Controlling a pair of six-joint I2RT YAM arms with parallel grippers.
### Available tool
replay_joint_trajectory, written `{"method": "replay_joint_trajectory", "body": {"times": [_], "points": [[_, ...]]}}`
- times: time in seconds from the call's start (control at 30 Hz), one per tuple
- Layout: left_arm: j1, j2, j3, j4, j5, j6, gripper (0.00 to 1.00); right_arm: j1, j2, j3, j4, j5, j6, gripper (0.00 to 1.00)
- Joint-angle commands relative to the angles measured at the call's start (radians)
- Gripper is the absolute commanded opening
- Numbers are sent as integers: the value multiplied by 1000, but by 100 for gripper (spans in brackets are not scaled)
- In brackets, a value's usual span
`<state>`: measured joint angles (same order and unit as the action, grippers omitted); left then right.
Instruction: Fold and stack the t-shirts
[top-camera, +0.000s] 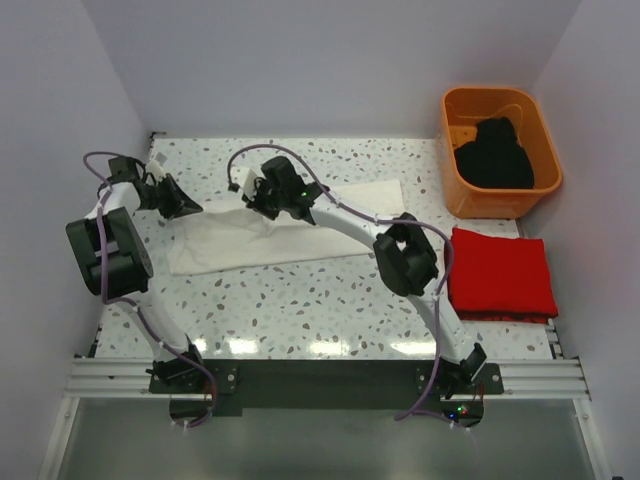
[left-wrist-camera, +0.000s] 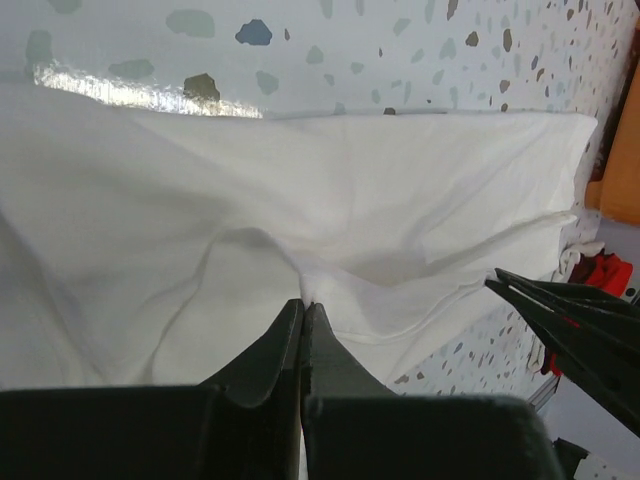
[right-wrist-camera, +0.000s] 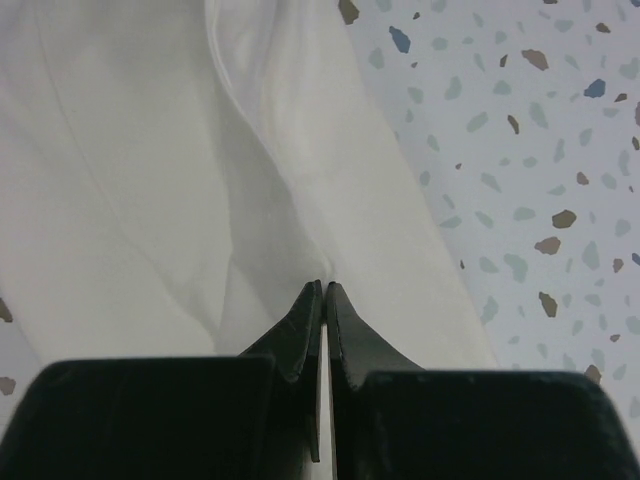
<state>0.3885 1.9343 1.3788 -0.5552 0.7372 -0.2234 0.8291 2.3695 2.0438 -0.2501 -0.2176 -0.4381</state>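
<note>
While each is pressed together on a raised fold of it, the left gripper and right gripper pinch the white t-shirt, plain and wrinkled, spread beneath them on the speckled desk. Right of both lies the folded red t-shirt; beyond it, the black t-shirt lies in an orange tub.

Left arm, right arm: showing white links, black joint housings, black tapered jaws; purple cables looping alongside.
</note>
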Motion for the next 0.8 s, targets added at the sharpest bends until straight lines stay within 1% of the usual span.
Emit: {"method": "replay_joint_trajectory", "body": {"times": [0.0,0.27,0.4,0.6,0.77], "points": [[-10,12,36,115,39,-66,0,-8,7,61,101,9,-34,0],[-10,29,11,195,39,-110,0,-24,39,59,173,32,-74,0],[-13,17,-6,178,28,-90,0,-27,37,38,176,17,-97,0],[-13,-64,-90,146,4,-73,0,-28,14,-23,196,3,-109,0],[-13,-113,-170,147,-15,-76,0,-28,-9,-89,271,55,-125,0]]}}
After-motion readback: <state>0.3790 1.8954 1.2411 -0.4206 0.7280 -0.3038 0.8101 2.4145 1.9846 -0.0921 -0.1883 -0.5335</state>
